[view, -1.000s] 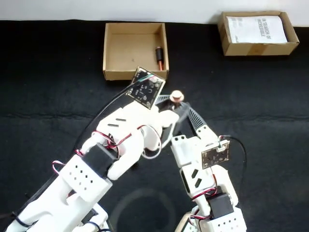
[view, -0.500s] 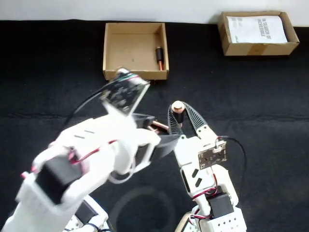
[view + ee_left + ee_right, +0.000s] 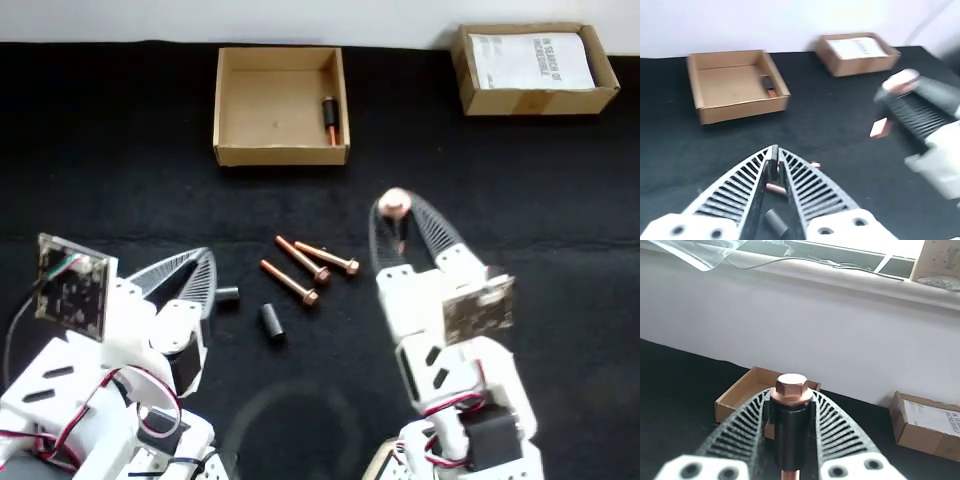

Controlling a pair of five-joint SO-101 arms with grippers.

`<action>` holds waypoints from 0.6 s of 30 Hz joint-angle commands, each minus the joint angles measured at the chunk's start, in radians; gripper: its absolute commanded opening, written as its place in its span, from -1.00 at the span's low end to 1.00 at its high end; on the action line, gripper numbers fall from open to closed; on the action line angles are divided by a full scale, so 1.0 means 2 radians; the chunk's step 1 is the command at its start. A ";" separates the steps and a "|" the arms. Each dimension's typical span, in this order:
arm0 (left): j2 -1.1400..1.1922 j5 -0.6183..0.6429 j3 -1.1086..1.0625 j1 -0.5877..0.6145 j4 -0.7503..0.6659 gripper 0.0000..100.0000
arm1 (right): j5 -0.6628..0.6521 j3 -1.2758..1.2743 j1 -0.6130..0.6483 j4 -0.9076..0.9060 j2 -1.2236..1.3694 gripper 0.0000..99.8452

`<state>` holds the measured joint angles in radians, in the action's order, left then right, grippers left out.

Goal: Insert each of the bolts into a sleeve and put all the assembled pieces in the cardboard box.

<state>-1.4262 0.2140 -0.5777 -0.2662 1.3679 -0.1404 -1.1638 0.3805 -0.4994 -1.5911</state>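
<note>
Two grippers sit over the near part of a black table (image 3: 560, 200). On the near left, the left gripper (image 3: 204, 255) has its ribbed fingers brought together at the tips and holds nothing. The right gripper (image 3: 393, 214), a little farther out, is clamped around a black sleeve (image 3: 791, 432) that stands upright between its fingers. A copper bolt (image 3: 790, 386) is pushed down through that sleeve, so the hexagonal head rests on top at the fingertips and the end of the shank pokes out below. Loose parts lie flat on the table between the two grippers. A loose sleeve (image 3: 228, 296) lies just beside the left gripper's fingers, and a second loose sleeve (image 3: 272, 322) lies a little further toward the right gripper. Three loose bolts (image 3: 300, 259) lie close together beyond these sleeves, their heads turned toward the right gripper. Well beyond both grippers stands the open cardboard box (image 3: 232, 100). One assembled piece (image 3: 329, 118) lies inside it, along the wall on the right gripper's side. Farthest off, beyond the right gripper and to its outer side, a second cardboard box (image 3: 530, 102) holds a printed sheet
</note>
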 commanded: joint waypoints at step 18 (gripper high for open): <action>-0.190 0.003 -0.560 0.231 -0.441 -0.97 | -0.008 0.465 -0.019 -0.036 0.528 -0.98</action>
<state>-1.8006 0.2171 -1.6088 0.1726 0.6360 -0.1419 -0.3844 0.3544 -0.5731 -0.6260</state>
